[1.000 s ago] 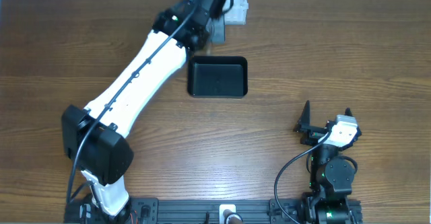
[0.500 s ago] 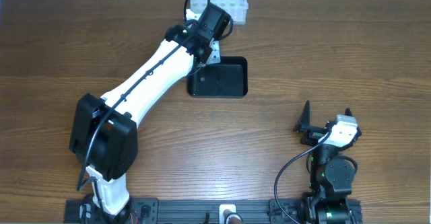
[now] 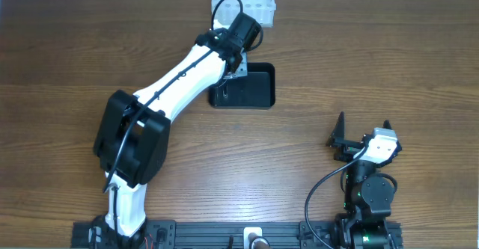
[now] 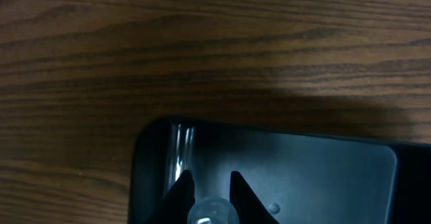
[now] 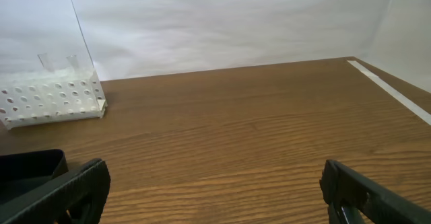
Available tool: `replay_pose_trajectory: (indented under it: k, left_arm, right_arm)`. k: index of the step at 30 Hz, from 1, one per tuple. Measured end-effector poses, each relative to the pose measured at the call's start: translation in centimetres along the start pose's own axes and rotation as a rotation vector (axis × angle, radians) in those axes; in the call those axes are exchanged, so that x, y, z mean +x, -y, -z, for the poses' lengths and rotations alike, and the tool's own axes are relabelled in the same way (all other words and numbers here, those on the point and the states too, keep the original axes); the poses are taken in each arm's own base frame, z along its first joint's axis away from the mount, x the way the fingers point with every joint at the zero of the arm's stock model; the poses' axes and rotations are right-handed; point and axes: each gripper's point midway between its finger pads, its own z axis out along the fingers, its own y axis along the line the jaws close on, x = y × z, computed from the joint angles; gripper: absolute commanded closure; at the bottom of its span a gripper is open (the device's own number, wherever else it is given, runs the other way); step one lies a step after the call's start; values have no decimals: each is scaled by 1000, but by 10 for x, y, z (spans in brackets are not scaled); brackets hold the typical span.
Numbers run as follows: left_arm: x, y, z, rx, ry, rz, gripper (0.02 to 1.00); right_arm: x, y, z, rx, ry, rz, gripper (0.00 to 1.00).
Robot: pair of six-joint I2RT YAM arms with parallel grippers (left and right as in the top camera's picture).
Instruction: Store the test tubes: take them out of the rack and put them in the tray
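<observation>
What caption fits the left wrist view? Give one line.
Left hand holds a test tube over the black tray.

left fingers (image 4: 180, 194) pinched close | right fingers (image 5: 67, 187) spread wide apart

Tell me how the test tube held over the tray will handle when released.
The test tube looks clear and thin-walled, so it is probably fragile and slippery between the jaws. Being round, it will likely roll in the smooth tray until a wall stops it.
</observation>
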Motion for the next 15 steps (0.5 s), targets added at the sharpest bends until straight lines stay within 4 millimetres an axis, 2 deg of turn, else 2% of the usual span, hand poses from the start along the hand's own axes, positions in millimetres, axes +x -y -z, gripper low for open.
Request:
replay_pose_trajectory:
  k: [11, 15]
  left_arm:
    - [-1, 2, -4, 2, 7, 2, 855]
    - [-2, 2, -4, 3, 9, 2, 792]
  right_arm:
    - [0, 0, 0, 0, 0, 0, 9]
    - [0, 0, 0, 0, 0, 0, 7]
